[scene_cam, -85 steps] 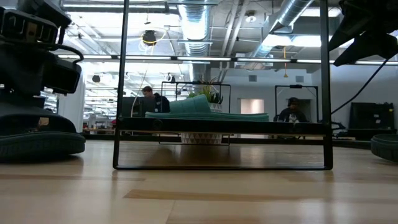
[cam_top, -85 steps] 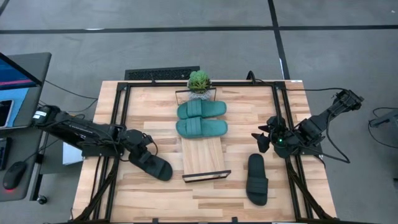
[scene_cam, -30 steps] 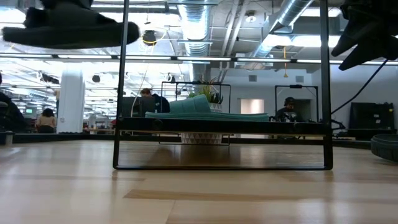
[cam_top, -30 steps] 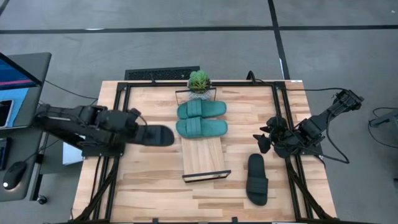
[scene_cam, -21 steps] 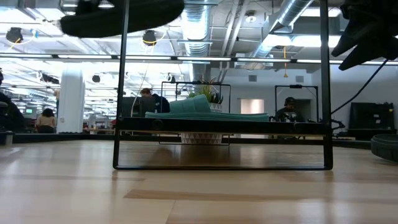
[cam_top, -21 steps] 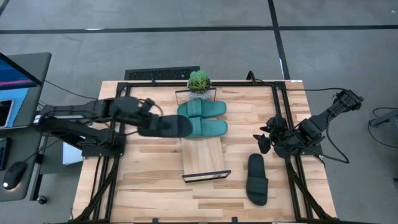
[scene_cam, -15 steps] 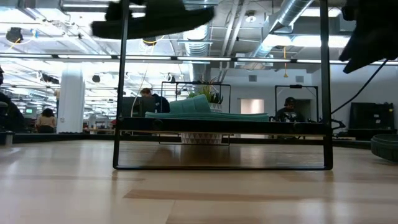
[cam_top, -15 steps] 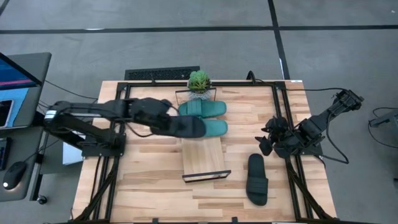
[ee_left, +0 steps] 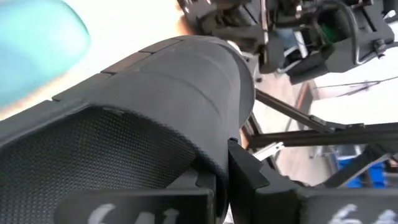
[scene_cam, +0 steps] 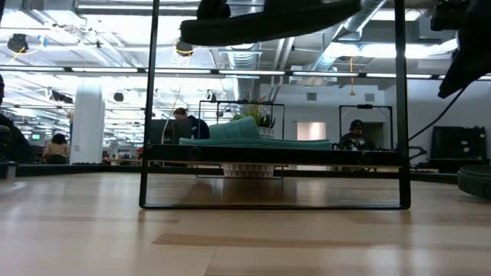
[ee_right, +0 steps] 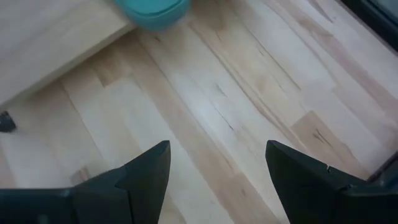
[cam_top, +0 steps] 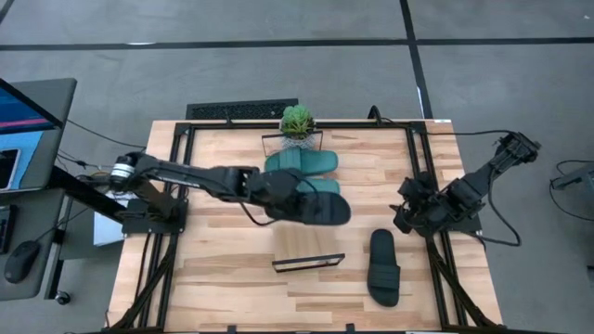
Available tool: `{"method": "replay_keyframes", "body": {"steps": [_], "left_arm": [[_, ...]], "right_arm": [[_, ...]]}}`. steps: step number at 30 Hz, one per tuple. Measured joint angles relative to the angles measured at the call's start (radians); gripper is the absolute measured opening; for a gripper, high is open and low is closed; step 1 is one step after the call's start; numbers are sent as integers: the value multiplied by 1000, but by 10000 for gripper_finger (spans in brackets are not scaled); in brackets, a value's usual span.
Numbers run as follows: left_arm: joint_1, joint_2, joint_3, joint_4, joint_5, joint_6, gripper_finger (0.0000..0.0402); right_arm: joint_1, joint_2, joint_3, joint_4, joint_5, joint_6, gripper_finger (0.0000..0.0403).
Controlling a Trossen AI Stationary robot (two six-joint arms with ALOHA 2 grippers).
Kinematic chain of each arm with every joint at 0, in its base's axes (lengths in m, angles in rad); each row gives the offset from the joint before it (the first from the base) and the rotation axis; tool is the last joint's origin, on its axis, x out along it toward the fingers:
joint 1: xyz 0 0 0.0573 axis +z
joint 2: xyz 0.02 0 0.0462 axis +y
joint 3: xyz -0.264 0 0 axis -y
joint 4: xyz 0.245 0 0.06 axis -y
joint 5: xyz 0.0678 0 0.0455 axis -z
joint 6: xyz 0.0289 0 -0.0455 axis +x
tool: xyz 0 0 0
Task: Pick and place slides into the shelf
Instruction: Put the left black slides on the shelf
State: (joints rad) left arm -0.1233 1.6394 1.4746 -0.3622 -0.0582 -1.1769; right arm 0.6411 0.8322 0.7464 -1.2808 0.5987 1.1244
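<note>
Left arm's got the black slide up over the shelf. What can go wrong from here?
1. The carried black slide hangs right beside the nearer teal slide and partly hides it from above; lowering here may land on it or push it.
2. The left gripper holds the strap only, so the slide could sag or slip.
3. The shelf has about half its plank left bare; a crooked drop may overhang.

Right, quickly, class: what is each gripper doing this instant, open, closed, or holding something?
Left gripper: closed on a black slide, carried above the shelf.
Right gripper: jaws open, holding nothing, over bare table.
</note>
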Motion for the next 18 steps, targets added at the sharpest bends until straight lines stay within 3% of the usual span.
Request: {"method": "replay_keyframes", "body": {"steps": [9,18], "left_arm": [[-5,51,-1,22,33,-102,0],[4,51,-78,57,31,-155,0]], "right_arm": [[72,0,0,-2,1,2,256],[116,0,0,-6,9,37,256]]}}
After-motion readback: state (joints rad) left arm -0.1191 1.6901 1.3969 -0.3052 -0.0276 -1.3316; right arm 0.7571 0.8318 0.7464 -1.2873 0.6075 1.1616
